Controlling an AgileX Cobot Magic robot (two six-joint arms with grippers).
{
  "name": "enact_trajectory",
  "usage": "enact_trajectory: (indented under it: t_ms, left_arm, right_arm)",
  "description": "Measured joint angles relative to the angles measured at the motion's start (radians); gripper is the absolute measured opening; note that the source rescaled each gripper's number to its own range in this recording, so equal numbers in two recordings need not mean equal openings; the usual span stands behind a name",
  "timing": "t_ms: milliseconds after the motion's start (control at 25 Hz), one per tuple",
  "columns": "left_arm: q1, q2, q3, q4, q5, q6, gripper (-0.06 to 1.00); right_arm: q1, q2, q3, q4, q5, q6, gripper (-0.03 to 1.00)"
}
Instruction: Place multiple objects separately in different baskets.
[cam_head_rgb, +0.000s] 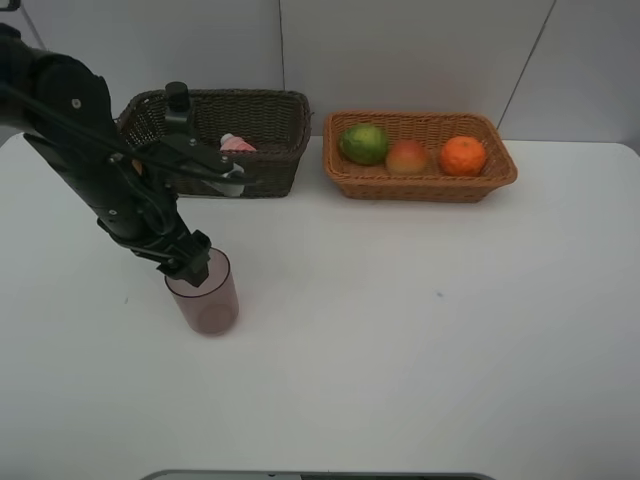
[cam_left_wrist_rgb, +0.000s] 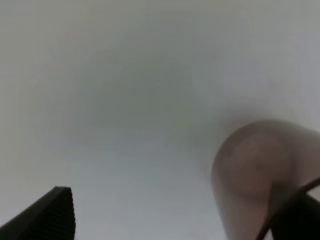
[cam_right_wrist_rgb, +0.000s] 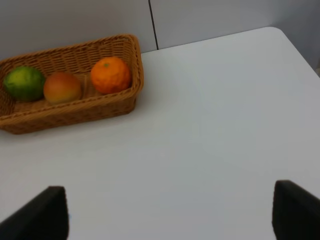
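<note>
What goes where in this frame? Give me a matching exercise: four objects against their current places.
Things:
1. orange
2. green fruit
3. pink cup
4. small pink bottle

Places:
A. inside the dark basket
B. standing on the table, at the left gripper
C. right end of the light basket
D. left end of the light basket

Pairs: 1-C, 2-D, 3-B, 4-A

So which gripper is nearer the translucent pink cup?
Left. The left gripper is at the translucent pink cup, one finger inside its rim; the right gripper is over bare table.
</note>
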Motion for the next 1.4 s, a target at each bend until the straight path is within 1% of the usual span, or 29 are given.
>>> enact_trajectory:
  t_ms: [320,400,440,480,560,640,720,760,800,1400]
  left_arm:
    - [0.000,0.068,0.000,0.000,-0.089,0.000,1.00]
    - [0.000,0.077,0.000,0.000,-0.100,0.000,0.98]
    - [0.000,0.080,0.000,0.000,-0.104,0.000,0.95]
    - [0.000,0.083,0.000,0.000,-0.105,0.000,0.89]
    - [0.000,0.084,0.000,0.000,-0.107,0.000,0.69]
    - [0.000,0.084,0.000,0.000,-0.107,0.000,0.38]
    - [0.000,0.084,0.000,-0.004,-0.108,-0.001,0.10]
    - [0.000,0.082,0.000,-0.010,-0.112,-0.001,0.01]
    - [-0.001,0.081,0.000,-0.009,-0.114,-0.001,0.00]
    - [-0.001,0.081,0.000,-0.014,-0.114,-0.001,0.00]
  right_arm:
    - [0.000,0.000,0.000,0.000,0.000,0.000,0.78]
    - [0.000,0.000,0.000,0.000,0.000,0.000,0.78]
    - [0.000,0.000,0.000,0.000,0.000,0.000,0.78]
    - [0.000,0.000,0.000,0.000,0.000,0.000,0.78]
    - [0.000,0.000,0.000,0.000,0.000,0.000,0.78]
    - [0.000,0.000,0.000,0.000,0.000,0.000,0.78]
    - [0.000,0.000,0.000,0.000,0.000,0.000,0.78]
    - [0.000,0.000,0.000,0.000,0.000,0.000,0.78]
    - [0.000,0.000,0.000,0.000,0.000,0.000,0.78]
    - [0.000,0.000,0.000,0.000,0.000,0.000,0.78]
